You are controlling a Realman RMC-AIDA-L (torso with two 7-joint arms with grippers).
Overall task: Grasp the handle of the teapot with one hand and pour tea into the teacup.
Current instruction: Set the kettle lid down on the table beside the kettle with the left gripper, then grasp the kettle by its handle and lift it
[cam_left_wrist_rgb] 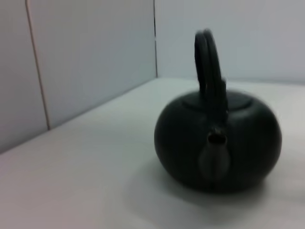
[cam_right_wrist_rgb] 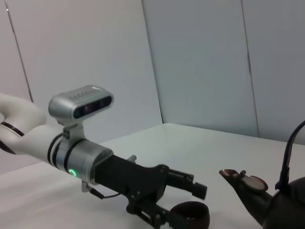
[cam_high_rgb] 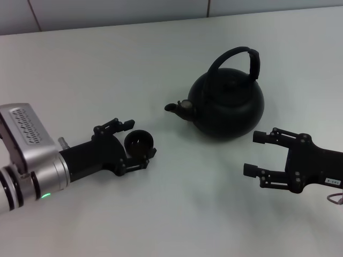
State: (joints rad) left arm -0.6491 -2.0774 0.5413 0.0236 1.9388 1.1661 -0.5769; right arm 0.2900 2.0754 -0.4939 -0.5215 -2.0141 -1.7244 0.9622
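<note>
The black teapot (cam_high_rgb: 228, 110) stands upright right of the table's middle, its spout (cam_high_rgb: 174, 107) pointing left and its arched handle (cam_high_rgb: 236, 60) upright. It also shows in the left wrist view (cam_left_wrist_rgb: 217, 148) and at the edge of the right wrist view (cam_right_wrist_rgb: 276, 205). The small dark teacup (cam_high_rgb: 138, 143) stands left of the spout, between the fingers of my left gripper (cam_high_rgb: 141, 139), which is open around it. The right wrist view shows the same cup (cam_right_wrist_rgb: 190, 218) and left gripper (cam_right_wrist_rgb: 186, 207). My right gripper (cam_high_rgb: 254, 154) is open and empty, low in front of the teapot to its right.
The white table (cam_high_rgb: 177, 214) runs back to a grey panelled wall (cam_high_rgb: 107, 13). A bit of cable (cam_high_rgb: 336, 199) shows at the right edge behind my right gripper.
</note>
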